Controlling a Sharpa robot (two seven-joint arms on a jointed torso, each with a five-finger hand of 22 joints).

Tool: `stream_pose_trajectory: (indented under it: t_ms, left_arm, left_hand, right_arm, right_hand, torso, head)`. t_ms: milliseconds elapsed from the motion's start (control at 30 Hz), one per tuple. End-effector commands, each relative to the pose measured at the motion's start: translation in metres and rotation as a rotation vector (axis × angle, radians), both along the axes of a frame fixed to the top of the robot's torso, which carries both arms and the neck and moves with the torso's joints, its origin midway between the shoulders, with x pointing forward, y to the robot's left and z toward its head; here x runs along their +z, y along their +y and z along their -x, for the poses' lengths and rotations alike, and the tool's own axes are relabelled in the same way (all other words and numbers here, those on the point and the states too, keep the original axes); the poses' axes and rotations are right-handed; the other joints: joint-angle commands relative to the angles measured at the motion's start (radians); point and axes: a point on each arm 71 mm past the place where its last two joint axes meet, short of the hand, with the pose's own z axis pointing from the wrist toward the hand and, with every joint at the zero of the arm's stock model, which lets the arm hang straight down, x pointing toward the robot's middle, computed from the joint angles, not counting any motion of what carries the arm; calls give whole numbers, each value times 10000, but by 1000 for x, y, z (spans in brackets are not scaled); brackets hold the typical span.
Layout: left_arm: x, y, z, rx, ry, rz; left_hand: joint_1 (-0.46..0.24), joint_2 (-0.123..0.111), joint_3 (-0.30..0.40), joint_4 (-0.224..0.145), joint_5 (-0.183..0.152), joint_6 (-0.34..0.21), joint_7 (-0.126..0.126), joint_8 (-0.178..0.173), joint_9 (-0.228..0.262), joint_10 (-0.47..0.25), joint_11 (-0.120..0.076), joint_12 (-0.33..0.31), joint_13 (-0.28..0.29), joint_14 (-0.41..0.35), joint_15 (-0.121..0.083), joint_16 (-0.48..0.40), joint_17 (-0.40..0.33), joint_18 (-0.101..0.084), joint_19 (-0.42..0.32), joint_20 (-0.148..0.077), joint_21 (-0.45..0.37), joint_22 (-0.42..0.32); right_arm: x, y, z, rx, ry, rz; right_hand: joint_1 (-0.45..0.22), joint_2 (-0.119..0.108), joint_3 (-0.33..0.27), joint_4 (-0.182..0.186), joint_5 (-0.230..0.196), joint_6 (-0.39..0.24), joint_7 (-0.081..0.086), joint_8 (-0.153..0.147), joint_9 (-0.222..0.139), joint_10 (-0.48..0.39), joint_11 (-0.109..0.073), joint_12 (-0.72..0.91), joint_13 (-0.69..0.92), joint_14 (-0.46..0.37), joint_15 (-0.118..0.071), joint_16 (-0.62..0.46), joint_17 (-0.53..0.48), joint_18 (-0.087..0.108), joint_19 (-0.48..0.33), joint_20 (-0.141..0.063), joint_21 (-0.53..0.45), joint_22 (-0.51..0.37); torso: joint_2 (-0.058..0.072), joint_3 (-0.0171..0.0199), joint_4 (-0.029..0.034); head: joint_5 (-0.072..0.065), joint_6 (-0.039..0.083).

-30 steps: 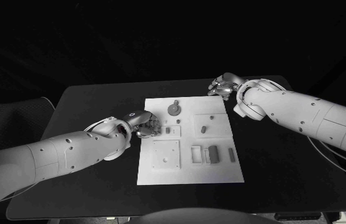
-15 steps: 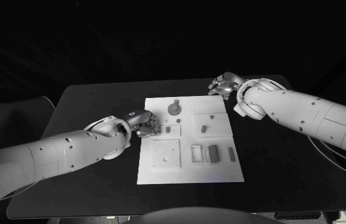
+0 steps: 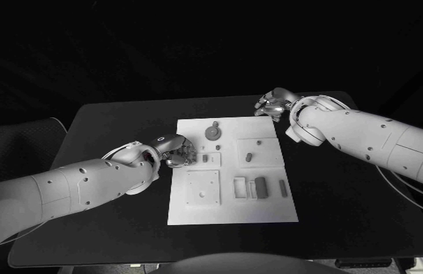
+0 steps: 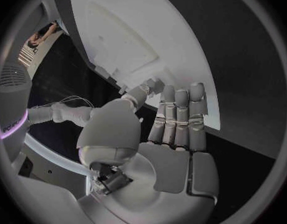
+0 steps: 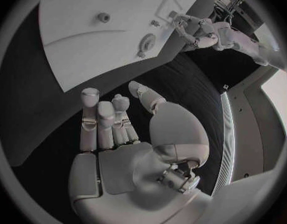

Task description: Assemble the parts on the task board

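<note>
Left hand [image 3: 173,151] rests at the task board's [image 3: 231,214] left edge, fingers extended and empty. The board lies mid-table [image 3: 106,127], parts [image 3: 259,187] seated in it. Right hand [image 3: 273,105] hovers beyond the far right corner, empty, fingers apart.
</note>
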Motion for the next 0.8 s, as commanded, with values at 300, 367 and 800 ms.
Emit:
stream_pose_trajectory:
  t_ms: [300,367,800]
  left_arm:
    - [-6,1,3,-117,431,-190]
    - [-6,2,3,-114,421,-188]
    - [-5,3,3,-126,347,-59]
  left_hand:
    - [0,75,28,90,-44,-120,9,-78,-2,-128,8,73,-24,-134,9,103,-55,673,-146,15,16,160]
    - [-4,70,28,97,-51,-119,11,-77,0,-133,9,81,-24,-141,10,113,-59,674,-148,17,16,160]
    - [-59,-108,-25,144,-89,-51,85,-44,37,-151,37,195,-21,-178,9,259,-110,695,-134,20,33,161]
  right_arm:
    - [0,1,0,104,55,26]
    - [-1,0,0,98,61,30]
    - [-1,0,0,113,113,50]
  right_hand:
    - [-104,20,58,-19,62,50,109,64,-15,-59,-11,54,-13,-10,-4,46,-13,596,23,-86,-58,129]
    - [-104,19,58,-19,62,51,110,65,-15,-59,-11,54,-14,-10,-4,46,-13,596,23,-86,-58,129]
    - [-112,18,58,-15,61,56,110,68,-14,-59,-10,54,-16,-11,-4,44,-14,596,21,-86,-61,129]
  torso:
    - [2,0,4]
    - [1,0,3]
    - [1,-3,1]
  head:
    - [-45,-27]
    - [-42,-41]
    - [-40,-51]
